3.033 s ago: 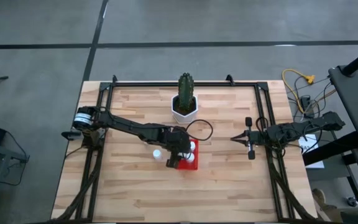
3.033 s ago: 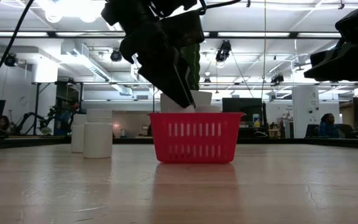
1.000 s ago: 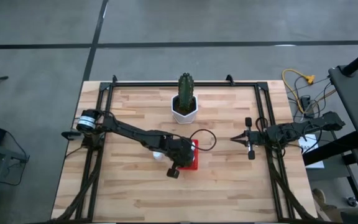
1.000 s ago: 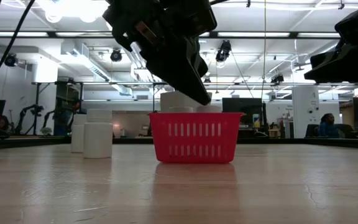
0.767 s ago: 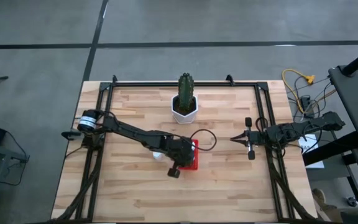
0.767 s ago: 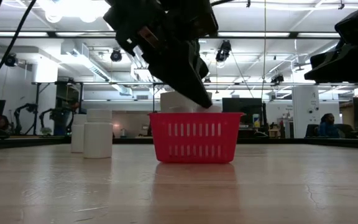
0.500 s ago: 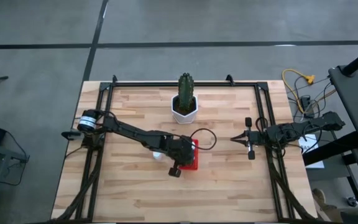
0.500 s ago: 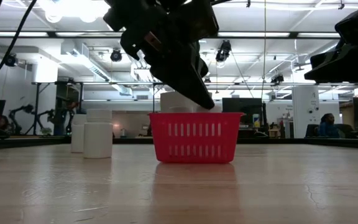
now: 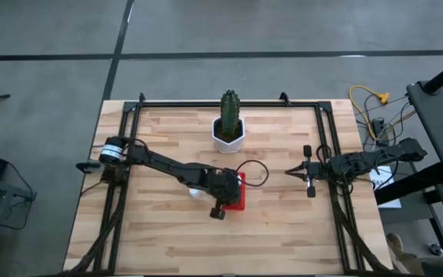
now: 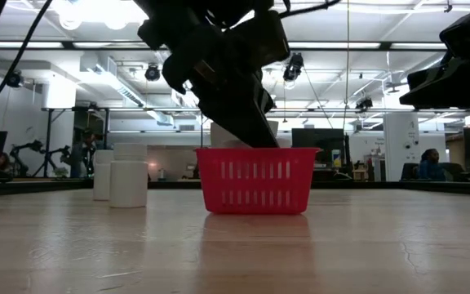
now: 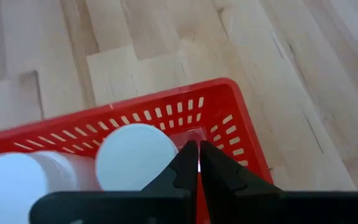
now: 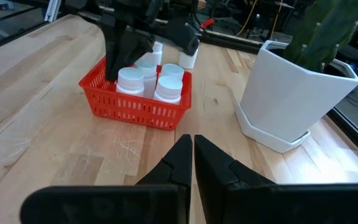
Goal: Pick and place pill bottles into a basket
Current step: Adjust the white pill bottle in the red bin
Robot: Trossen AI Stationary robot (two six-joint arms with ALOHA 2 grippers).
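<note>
The red basket (image 9: 238,202) (image 10: 257,181) stands mid-table with several white pill bottles (image 12: 131,79) upright inside. Two more pill bottles (image 10: 129,180) stand on the wood to the basket's left. My left gripper (image 11: 197,149) (image 10: 266,140) is shut and slants down into the basket, in a corner (image 11: 229,93) beside a bottle's cap (image 11: 135,155). At the table's right side, my right gripper (image 9: 289,171) (image 12: 193,140) hangs shut and holds nothing. My left gripper's shut fingers (image 11: 185,163) slant down from the table's left into the basket, between a bottle's cap and the basket wall. I cannot tell whether they touch the cap or the wall.
A white pot with a green cactus (image 9: 228,131) (image 12: 288,93) stands behind the basket, toward the far edge. Black rails (image 9: 206,102) frame the tabletop. Bare wood lies in front of the basket and on both sides.
My left gripper, half open before and now shut, has sunk a little over the basket; its tips now dip behind the basket's rim in the low view. The bottles and the basket have kept their places.
</note>
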